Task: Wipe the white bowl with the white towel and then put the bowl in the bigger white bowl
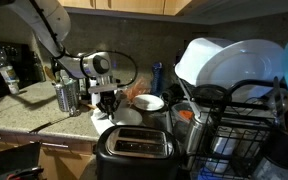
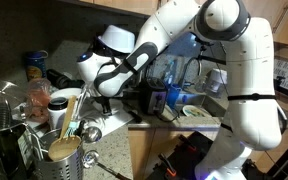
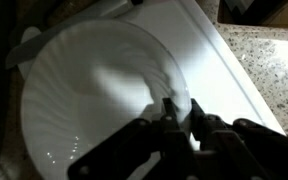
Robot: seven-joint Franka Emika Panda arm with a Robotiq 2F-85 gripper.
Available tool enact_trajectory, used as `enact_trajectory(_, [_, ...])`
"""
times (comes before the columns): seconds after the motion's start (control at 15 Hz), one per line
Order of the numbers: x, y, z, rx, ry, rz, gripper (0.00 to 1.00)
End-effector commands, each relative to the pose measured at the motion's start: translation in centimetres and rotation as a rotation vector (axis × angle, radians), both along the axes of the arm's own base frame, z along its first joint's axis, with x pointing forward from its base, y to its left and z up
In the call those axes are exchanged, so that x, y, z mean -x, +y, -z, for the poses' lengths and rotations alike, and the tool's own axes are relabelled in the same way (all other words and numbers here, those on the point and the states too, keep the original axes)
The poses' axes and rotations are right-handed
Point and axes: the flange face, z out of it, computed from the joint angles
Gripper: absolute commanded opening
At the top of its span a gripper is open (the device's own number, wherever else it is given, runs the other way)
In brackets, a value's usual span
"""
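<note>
In the wrist view a white ribbed bowl (image 3: 94,90) fills the frame. It rests on a white surface (image 3: 219,65). My gripper (image 3: 179,112) is closing on the bowl's right rim, one finger inside and one outside. In an exterior view the gripper (image 1: 107,98) hangs low over the counter, with the white bowl (image 1: 108,116) just beneath it. It also shows in an exterior view (image 2: 102,97), where the bowl is hidden. Large white bowls (image 1: 229,60) stand in the dish rack. I cannot make out the white towel.
A small white dish (image 1: 150,102) sits right of the gripper. A black toaster (image 1: 134,148) stands in front. A metal cup (image 1: 66,96) is to the left. The black dish rack (image 1: 239,125) is at the right. A utensil holder (image 2: 64,150) stands in the foreground. Speckled granite counter (image 3: 269,75) lies beside the white surface.
</note>
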Motion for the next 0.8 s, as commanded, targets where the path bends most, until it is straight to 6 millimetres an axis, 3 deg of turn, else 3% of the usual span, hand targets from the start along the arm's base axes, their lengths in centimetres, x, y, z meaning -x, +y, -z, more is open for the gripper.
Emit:
enact_trajectory(0.0, [-0.1,-1.1,-1.8,0.028,-0.052,0.028,0.04])
enact_trajectory(0.4, [-2.7,-2.9,-4.9,0.076,-0.132,0.047,0.01])
enact_trajectory(0.73, [-4.6,-2.9,-6.5,0.090,-0.183,0.035,0.03])
